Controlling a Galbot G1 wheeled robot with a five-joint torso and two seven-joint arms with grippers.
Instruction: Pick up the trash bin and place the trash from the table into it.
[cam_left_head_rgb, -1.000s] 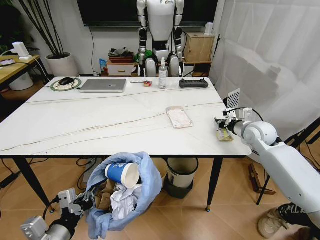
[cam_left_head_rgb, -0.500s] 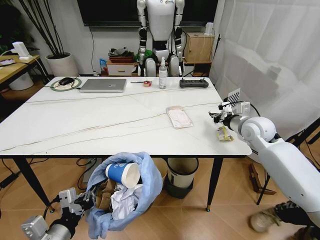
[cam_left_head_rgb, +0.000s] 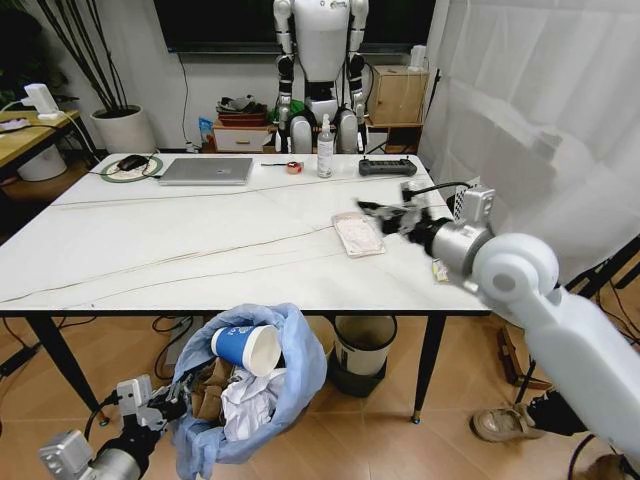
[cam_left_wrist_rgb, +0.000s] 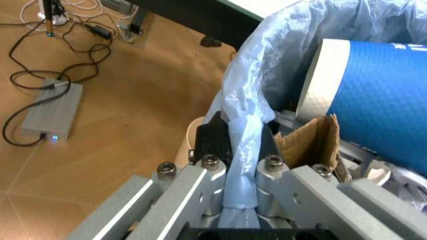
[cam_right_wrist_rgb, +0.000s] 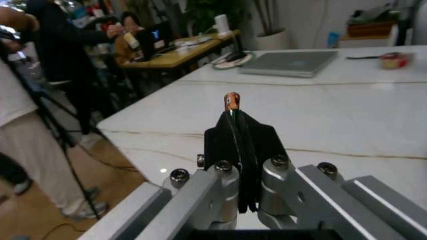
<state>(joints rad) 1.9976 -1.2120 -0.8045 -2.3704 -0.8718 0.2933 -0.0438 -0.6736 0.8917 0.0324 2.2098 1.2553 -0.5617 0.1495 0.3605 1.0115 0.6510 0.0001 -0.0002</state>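
Below the front edge of the table (cam_left_head_rgb: 200, 240), the trash bin (cam_left_head_rgb: 290, 385) hangs tilted, its light-blue bag holding a blue-white paper cup (cam_left_head_rgb: 245, 348), white tissues (cam_left_head_rgb: 250, 402) and cardboard (cam_left_head_rgb: 208, 392). My left gripper (cam_left_head_rgb: 162, 404) is shut on the bag's rim (cam_left_wrist_rgb: 240, 150). High over the right half of the table, my right gripper (cam_left_head_rgb: 372, 211) sits just beyond the flat plastic packet (cam_left_head_rgb: 357, 235). Its fingers (cam_right_wrist_rgb: 253, 137) are shut on a thin scrap with an orange-brown tip (cam_right_wrist_rgb: 231, 100). A small wrapper (cam_left_head_rgb: 438, 270) lies near the right edge, half hidden by the arm.
Along the far edge stand a silver laptop (cam_left_head_rgb: 207, 171), a tape roll (cam_left_head_rgb: 294, 167), a spray bottle (cam_left_head_rgb: 325, 147) and a black controller (cam_left_head_rgb: 388, 167). Another bin (cam_left_head_rgb: 362, 345) sits on the floor under the table. A humanoid robot (cam_left_head_rgb: 321, 60) stands behind. People stand beside the table (cam_right_wrist_rgb: 40, 100).
My right arm has swung left from the table's right edge, rising off the small wrapper, to the flat packet. The wrapper stays on the table. The left arm and bin have not moved.
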